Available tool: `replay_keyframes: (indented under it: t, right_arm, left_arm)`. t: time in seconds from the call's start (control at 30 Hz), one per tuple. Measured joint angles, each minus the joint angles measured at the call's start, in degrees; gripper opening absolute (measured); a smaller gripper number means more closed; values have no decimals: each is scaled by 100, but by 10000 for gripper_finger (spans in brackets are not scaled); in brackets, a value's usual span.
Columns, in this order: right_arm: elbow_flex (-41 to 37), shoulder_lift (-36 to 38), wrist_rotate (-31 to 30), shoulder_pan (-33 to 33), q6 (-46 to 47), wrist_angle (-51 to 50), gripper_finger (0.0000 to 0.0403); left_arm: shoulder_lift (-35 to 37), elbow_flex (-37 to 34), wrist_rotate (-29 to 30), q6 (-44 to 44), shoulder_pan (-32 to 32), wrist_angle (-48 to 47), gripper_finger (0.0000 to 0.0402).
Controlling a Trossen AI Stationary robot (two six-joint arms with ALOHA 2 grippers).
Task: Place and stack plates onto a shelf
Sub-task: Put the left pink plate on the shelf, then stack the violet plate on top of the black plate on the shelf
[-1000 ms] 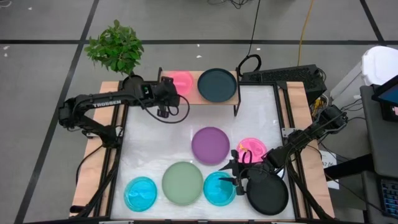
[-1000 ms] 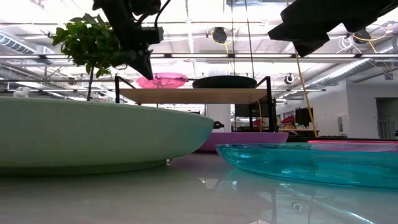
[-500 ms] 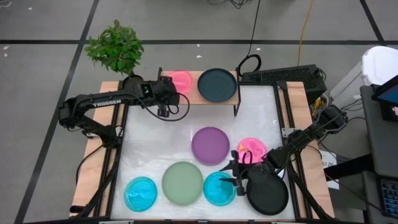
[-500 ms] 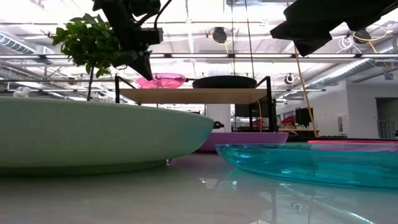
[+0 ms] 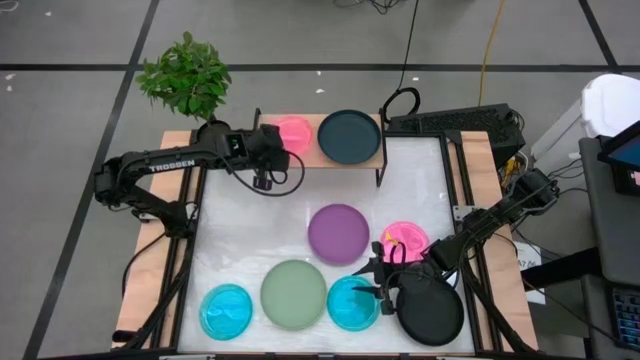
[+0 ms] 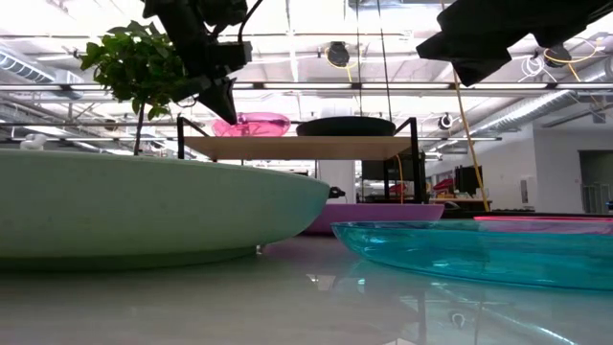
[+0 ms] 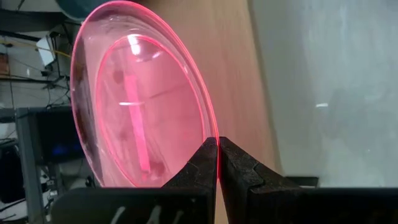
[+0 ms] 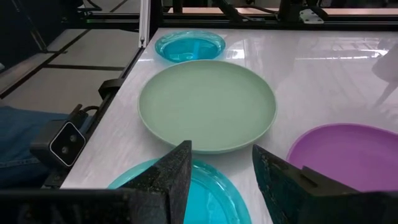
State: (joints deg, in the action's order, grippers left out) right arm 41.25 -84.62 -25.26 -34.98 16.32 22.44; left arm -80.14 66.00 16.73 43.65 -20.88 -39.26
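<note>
Overhead, table-level, two wrist cameras — close.

You can read only one text: the word "TROSSEN", in white capital letters, on the dark left arm [image 5: 165, 166] in the high view. On the plates, shelf and tabletop you find no readable label.

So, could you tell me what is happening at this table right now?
The robot is putting plates on the shelf. The left gripper is shut on the rim of a pink plate at the shelf's left end, beside a dark plate already there. The right gripper hangs open over a cyan plate at the table's near edge. Purple, green, pink, black and another cyan plate wait on the table.
</note>
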Motion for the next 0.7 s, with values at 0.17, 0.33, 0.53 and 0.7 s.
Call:
replay_keyframes:
  t: [0.17, 0.33, 0.53, 0.7]
  right_arm:
    - [0, 0, 0, 0, -2, 0, 150]
    - [0, 0, 0, 0, 9, 0, 150]
    - [0, 0, 0, 0, 11, 0, 150]
    - [0, 0, 0, 0, 7, 0, 150]
  left_arm:
    - [-2, 0, 2, -58, -109, -47, 24]
    - [-37, -4, 2, -122, -224, -49, 50]
    - [-35, -4, -18, -220, -222, -44, 62]
    - [-33, -4, -24, -527, -163, -81, 63]
